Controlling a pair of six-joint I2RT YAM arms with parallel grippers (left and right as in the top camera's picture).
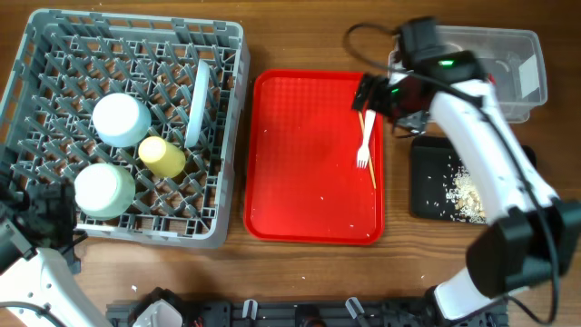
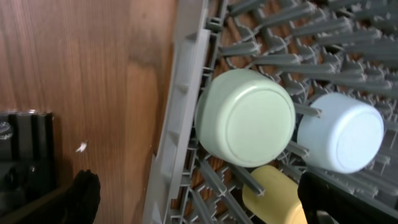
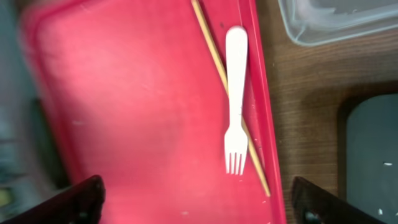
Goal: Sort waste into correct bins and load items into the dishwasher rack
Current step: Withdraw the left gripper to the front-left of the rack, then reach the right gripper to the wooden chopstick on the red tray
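The grey dishwasher rack (image 1: 227, 136) holds the small white bowl (image 1: 120, 118), yellow cup (image 1: 162, 156), pale green bowl (image 1: 104, 189) and the plate (image 1: 197, 102) on edge. The white fork (image 1: 365, 141) and a chopstick (image 1: 371, 163) lie on the red tray's right side. My right gripper (image 1: 374, 94) is open and empty above the fork's handle end; the right wrist view shows the fork (image 3: 235, 99) and chopstick (image 3: 217, 62) ahead of the open jaws (image 3: 199, 205). My left gripper (image 1: 50, 213) is open and empty (image 2: 205, 202) at the rack's front left, facing the green bowl (image 2: 249, 118). Rice scraps (image 1: 467, 195) lie in the black tray (image 1: 427, 173). I cannot make out the wrapper or tissue.
The red serving tray (image 1: 309, 154) sits between the rack and the bins. The clear tub (image 1: 508, 45) stands at the back right, behind the black tray. A few crumbs dot the red tray. Bare wood lies along the front.
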